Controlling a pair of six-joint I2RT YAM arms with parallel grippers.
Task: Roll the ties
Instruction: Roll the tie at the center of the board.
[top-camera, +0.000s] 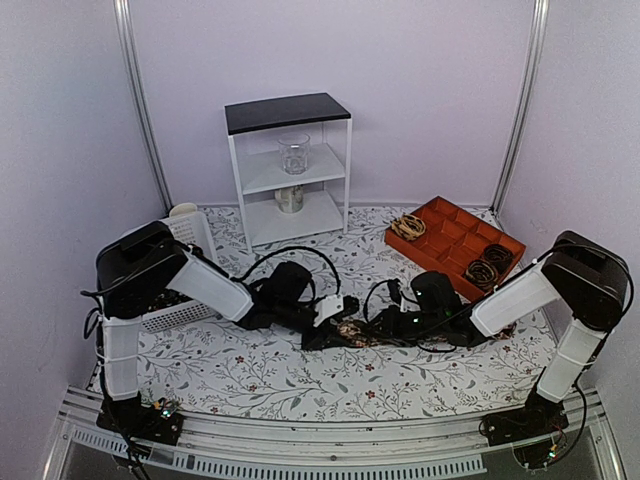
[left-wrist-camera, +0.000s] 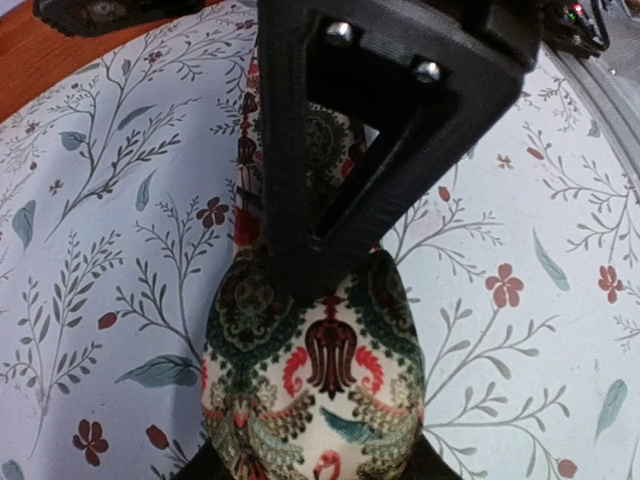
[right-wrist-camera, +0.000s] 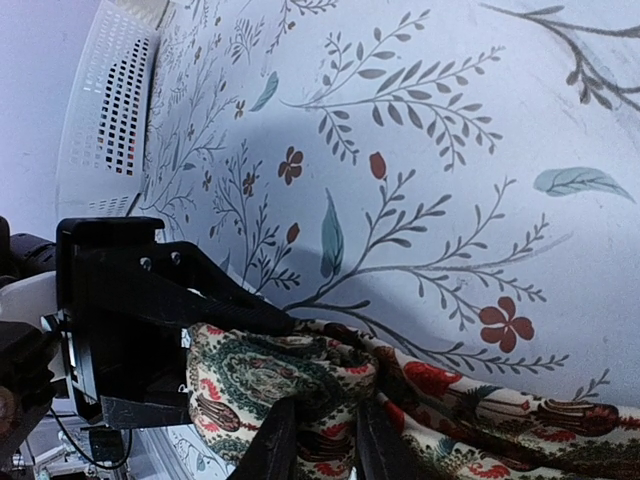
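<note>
Now | step: judged start of roll | tie (left-wrist-camera: 310, 410): bunched on table, just near-left of orange tray (top-camera: 455, 235) | left gripper (top-camera: 325, 330): jaws part open, at wide end | right gripper (right-wrist-camera: 325, 440): jaws narrow, pinching fabric on tray side | next: probably turn end over itself, keep fabric taut

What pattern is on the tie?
The tie is cream with a dark green and red paisley-style print, clearest in the left wrist view.
</note>
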